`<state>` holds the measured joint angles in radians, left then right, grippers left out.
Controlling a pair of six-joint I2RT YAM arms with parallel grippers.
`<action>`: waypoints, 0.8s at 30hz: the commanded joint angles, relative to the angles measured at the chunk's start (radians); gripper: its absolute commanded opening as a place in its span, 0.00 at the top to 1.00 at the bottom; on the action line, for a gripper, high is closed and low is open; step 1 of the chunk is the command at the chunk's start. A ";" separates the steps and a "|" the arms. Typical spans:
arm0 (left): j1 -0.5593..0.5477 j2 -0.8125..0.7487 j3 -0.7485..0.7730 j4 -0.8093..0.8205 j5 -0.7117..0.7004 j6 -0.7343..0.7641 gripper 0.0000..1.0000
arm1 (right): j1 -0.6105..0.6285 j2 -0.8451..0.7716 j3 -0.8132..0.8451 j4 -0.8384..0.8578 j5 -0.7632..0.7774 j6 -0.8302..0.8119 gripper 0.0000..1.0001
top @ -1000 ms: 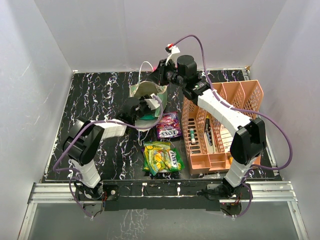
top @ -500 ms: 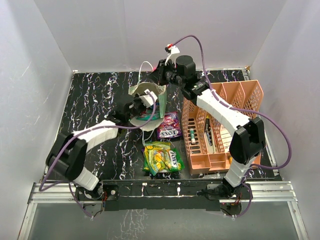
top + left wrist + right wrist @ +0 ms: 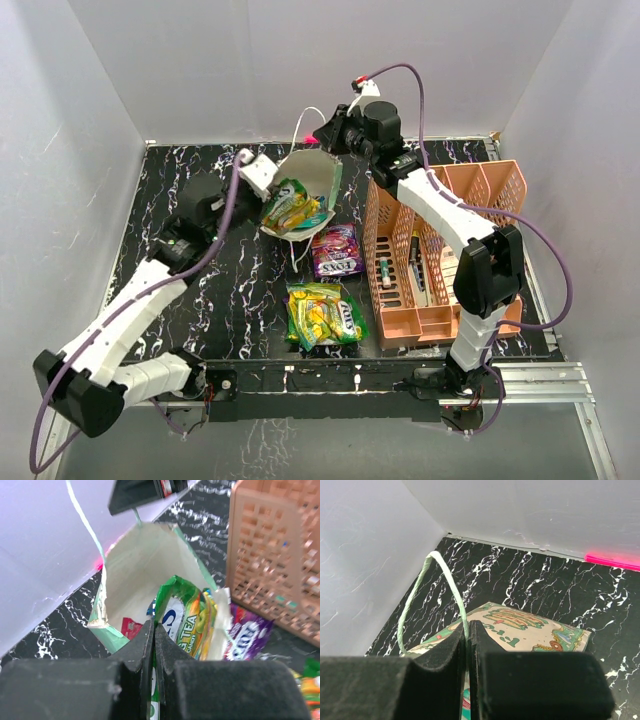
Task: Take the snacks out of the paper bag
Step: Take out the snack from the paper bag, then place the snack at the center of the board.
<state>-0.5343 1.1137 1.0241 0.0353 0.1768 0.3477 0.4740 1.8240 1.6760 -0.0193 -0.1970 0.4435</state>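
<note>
Glossy purple packet [image 3: 337,252] and glossy yellow-green packet [image 3: 325,315] are out. Left pincer [image 3: 154,630] clamps another glossy yellow-green packet [image 3: 187,622] at beige paper bag [image 3: 135,570]. Right pincer [image 3: 468,630] clamps its white cord handle [image 3: 417,595].

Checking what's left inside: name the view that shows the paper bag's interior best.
Left wrist: it looks into the paper bag, showing a green packet and red packet. Top external shows the mouth small; right wrist only its printed outside.
</note>
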 commanded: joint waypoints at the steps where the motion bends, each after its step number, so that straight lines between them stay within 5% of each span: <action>1: -0.004 -0.093 0.207 -0.251 -0.048 -0.265 1.00 | -0.012 -0.004 0.054 0.073 0.019 0.011 0.93; 9: -0.004 -0.091 0.495 -0.742 -0.237 -0.593 1.00 | -0.019 0.000 0.047 0.070 0.021 0.001 0.93; 14: -0.004 -0.099 0.486 -1.025 -0.399 -0.844 1.00 | -0.021 -0.014 0.027 0.072 0.021 0.000 0.93; 18: -0.004 -0.207 0.309 -1.022 -0.386 -1.022 1.00 | -0.022 -0.017 0.013 0.076 0.021 0.002 0.93; 24: -0.004 -0.295 -0.035 -0.767 -0.211 -1.245 1.00 | -0.022 -0.019 0.007 0.081 -0.011 0.021 0.93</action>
<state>-0.5339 0.8577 1.1202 -0.8864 -0.1440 -0.6827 0.4595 1.8263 1.6775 -0.0170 -0.1974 0.4511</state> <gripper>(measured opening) 0.007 0.077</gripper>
